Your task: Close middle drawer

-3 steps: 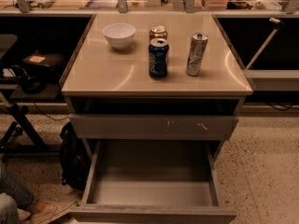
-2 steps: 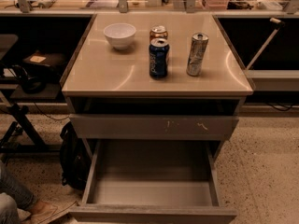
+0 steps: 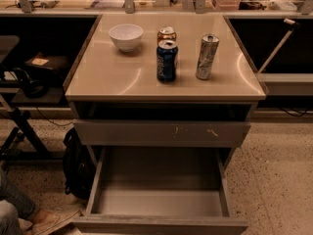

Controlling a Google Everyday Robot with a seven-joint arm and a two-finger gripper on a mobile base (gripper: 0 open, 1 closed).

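The gripper lies outside the camera view, and the arm with it, so its pose, and whether it is wide, narrow or holding anything, cannot be told, nor how it stands relative to the drawer. The middle drawer (image 3: 159, 203) is pulled far out of the cabinet (image 3: 161, 89) toward the camera, its plain front panel running along the bottom edge of the view and its smooth grey inner floor bare between 2 side walls. It is nearly as wide as the cabinet and sits level, not tilted. Directly above it is the scuffed drawer (image 3: 146, 132), whose front carries white marks right of centre; this front stands slightly proud of the cabinet, with a dark gap between it and the tabletop. On the tabletop stand 4 things: a white bowl (image 3: 126, 36) toward the back left, a blue can (image 3: 167, 61) near the middle, a copper-topped can (image 3: 167, 34) just behind the blue one, and a silver can (image 3: 207, 57) to the right, apart from the others; all 3 cans are upright. On the speckled floor (image 3: 274, 180) a black bag (image 3: 76, 164) leans against the cabinet's left side, just beside the open drawer's left wall. A shoe (image 3: 48, 221) shows at the lower left corner, near the drawer's front left end.
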